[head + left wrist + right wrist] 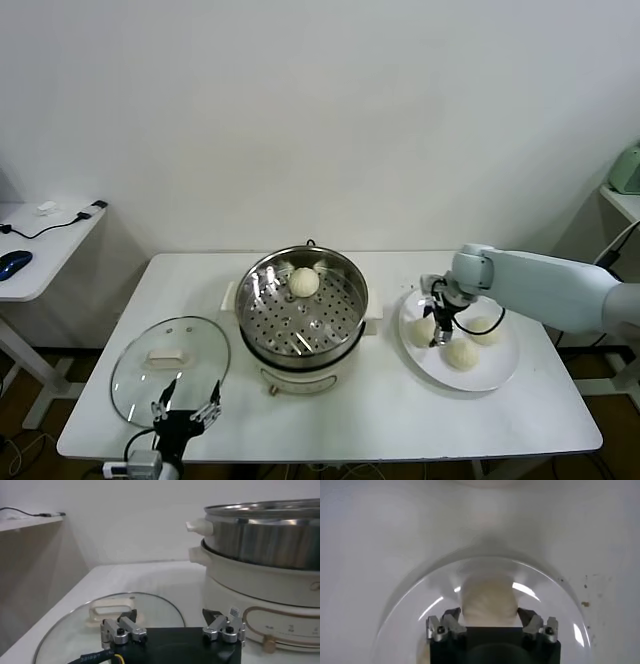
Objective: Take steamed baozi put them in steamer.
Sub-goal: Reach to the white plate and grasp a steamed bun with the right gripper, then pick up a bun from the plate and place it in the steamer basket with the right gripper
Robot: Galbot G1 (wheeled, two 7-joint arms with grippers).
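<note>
Baozi (305, 282) number one lies already on the perforated tray inside the steamer (255, 345), near its far wall, as the head view shows. Three more baozi lie on the white plate (503, 375) to the right of the steamer on the counter (400, 420). The right end effector (437, 322) is down over the plate, at the baozi (421, 331) closest to the steamer. The left end effector (186, 411) waits low at the front edge of the counter, just beside the glass lid (140, 375).

From the left wrist view, the left end effector (173, 628) is spread wide and holds nothing; the glass lid (65, 630) lies under it and the steamer (260, 535) stands close on one side.

From the right wrist view, the right end effector (490, 625) has its fingers (446, 624) wide on both sides of one baozi (487, 601), which sits between them on the plate (402, 610). I cannot tell if the fingers touch the dough; it looks not yet squeezed.

What could go wrong, in my judgement: the dough is soft and smooth, so closing too hard may dent it, and closing too weak may let it slip out during the lift or over the steamer rim. The neighbour baozi are near, so a finger may push one of them across the plate.
</note>
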